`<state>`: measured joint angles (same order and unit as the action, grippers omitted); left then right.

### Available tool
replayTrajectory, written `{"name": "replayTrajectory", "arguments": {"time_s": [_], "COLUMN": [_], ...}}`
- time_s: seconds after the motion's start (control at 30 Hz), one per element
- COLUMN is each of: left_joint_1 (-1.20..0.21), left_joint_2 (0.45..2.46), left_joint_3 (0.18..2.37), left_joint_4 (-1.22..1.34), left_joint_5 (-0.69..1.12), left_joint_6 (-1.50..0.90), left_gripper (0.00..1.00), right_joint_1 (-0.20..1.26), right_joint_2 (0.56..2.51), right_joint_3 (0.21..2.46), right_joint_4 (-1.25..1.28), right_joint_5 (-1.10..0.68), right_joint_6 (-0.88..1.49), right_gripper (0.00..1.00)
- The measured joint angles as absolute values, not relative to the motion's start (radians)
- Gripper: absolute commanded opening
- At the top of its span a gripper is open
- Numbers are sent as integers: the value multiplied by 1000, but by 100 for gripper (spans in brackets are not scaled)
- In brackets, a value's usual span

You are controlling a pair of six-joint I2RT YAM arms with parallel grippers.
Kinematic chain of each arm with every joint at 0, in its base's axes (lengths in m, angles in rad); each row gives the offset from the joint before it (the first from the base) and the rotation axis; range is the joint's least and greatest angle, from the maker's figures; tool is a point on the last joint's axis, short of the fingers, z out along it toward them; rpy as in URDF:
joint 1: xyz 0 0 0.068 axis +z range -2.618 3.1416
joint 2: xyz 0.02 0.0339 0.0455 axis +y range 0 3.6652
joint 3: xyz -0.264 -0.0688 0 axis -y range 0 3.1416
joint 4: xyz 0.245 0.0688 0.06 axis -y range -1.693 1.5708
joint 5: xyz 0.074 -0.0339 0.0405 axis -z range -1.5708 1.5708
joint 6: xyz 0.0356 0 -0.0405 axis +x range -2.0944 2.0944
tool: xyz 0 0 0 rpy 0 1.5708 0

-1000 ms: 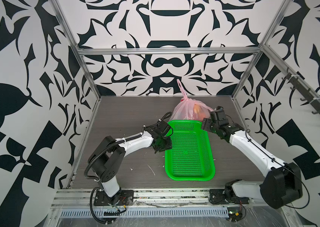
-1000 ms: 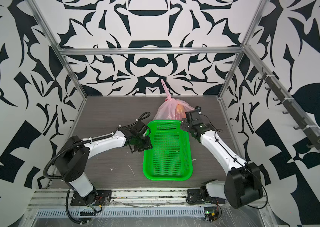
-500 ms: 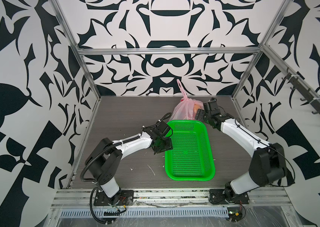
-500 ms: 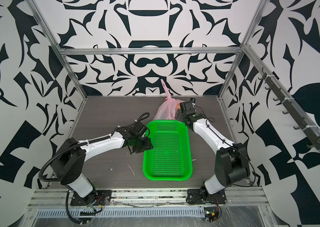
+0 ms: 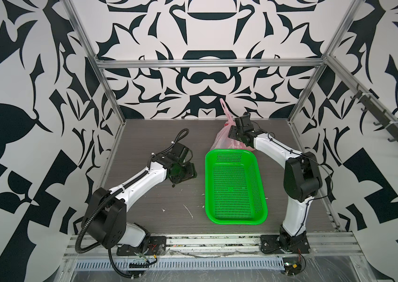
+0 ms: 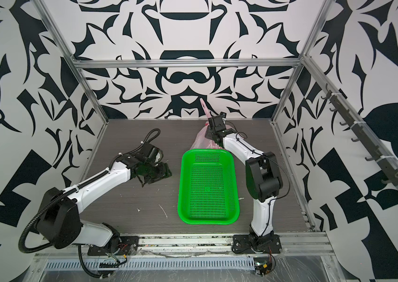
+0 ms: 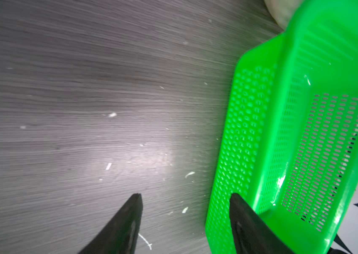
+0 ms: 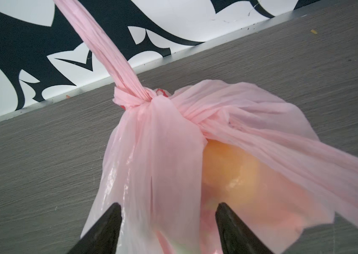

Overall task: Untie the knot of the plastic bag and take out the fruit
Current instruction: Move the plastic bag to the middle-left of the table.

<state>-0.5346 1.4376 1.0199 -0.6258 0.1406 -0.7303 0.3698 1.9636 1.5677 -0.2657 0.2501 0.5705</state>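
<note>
Now | right gripper (image 8: 167,206) jaws spread, straddling plastic bag (image 5: 220,138) at green basket's (image 5: 235,220) 12 o'clock, likely lining up on the knot (image 8: 134,100) | orange fruit (image 8: 228,167) sealed inside | left gripper (image 7: 185,195) spread, empty, at 9 o'clock, seemingly keeping clear.

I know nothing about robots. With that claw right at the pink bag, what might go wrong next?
1. The right gripper has its jaws open astride loose film of the plastic bag, short of the knot. Closing there might tear the film or pinch the orange fruit rather than loosen anything.
2. The left gripper is open beside the green basket, away from the bag, so a tug may drag the whole bag.
</note>
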Motion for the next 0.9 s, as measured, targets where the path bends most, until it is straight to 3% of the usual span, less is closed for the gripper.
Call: {"name": "replayTrajectory", "arguments": {"time_s": [0.07,0.13,0.23,0.63,0.9], "left_joint_1": [-495,-459,-405,-170,-31], "left_joint_2": [1438,1438,1438,1472,1475], "left_joint_3": [1009,1001,992,944,945], "left_joint_4": [-625,-626,-621,-522,-482], "left_joint_5": [158,175,199,215,263], "left_joint_6": [-712,-698,-678,-657,-656], "left_gripper": [67,67,66,65,65], "right_joint_1": [370,370,370,405,564], "right_joint_2": [1998,2030,2090,2336,2404], "right_joint_3": [1593,1618,1675,2009,2143], "right_joint_4": [-250,-235,-230,-276,-300], "right_joint_5": [242,224,176,-30,-56], "right_joint_6": [570,567,552,536,559], "right_gripper": [58,39,0,0,0]}}
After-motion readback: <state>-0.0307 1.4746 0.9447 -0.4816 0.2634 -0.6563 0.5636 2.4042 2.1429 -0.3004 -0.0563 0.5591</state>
